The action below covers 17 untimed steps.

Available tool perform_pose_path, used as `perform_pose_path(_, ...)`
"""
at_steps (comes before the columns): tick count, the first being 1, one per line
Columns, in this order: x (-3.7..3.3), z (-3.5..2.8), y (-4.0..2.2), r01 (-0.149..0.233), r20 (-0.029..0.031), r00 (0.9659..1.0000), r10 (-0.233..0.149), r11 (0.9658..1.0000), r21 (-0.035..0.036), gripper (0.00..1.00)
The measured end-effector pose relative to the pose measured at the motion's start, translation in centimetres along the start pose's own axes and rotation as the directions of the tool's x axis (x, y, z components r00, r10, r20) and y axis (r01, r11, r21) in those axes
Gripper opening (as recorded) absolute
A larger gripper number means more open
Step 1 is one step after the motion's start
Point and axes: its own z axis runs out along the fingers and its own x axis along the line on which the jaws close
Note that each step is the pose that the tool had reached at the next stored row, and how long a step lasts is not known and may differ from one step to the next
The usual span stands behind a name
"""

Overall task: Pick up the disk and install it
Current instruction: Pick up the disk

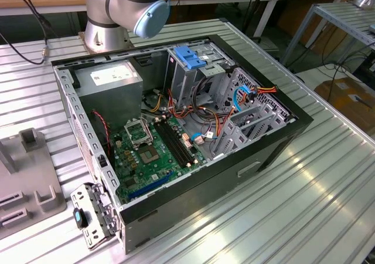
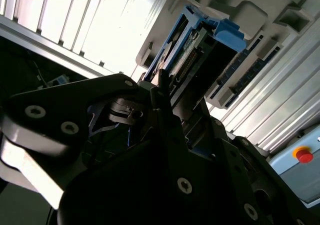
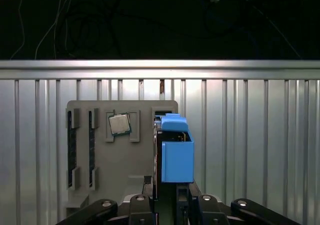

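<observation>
1. Off on the exterior view's left, a grey holder point(image 1: 35, 199) sits on the ribbed metal surface point(image 1: 304, 217). In the first wrist view it carries a small square chip point(image 3: 119, 124) in one of its pockets.
2. The disk point(image 3: 177, 155) stands on edge over that holder, at the holder's end slot. I cannot tell whether its far end has cleared the slot.
3. My fingers point(image 2: 161, 97) are closed on the disk, clamping its two flat faces near the end closest to me.
4. It strikes me as a dense, stiff block: heavy for its size and with no give. The bare metal faces are probably slick, so I want firm, even pressure.
5. The blue plastic rails point(image 2: 227, 32) around it look springy and thin. I judge them a poor place to squeeze, and the connector edge and circuit side are best left untouched.
6. A knock or a drop could harm it, so I would carry it level and without jolts.
7. Further to the exterior view's right lies the open computer case point(image 1: 275, 146), with a drive cage point(image 1: 190, 57) topped by a blue latch at its back.
</observation>
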Motion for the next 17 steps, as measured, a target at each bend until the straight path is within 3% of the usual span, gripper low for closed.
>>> perform_pose_path(17, 0.03, -1.16, 0.00, 0.000, 0.0000, 1.0000, 0.000, 1.0000, 0.0001, 0.35)
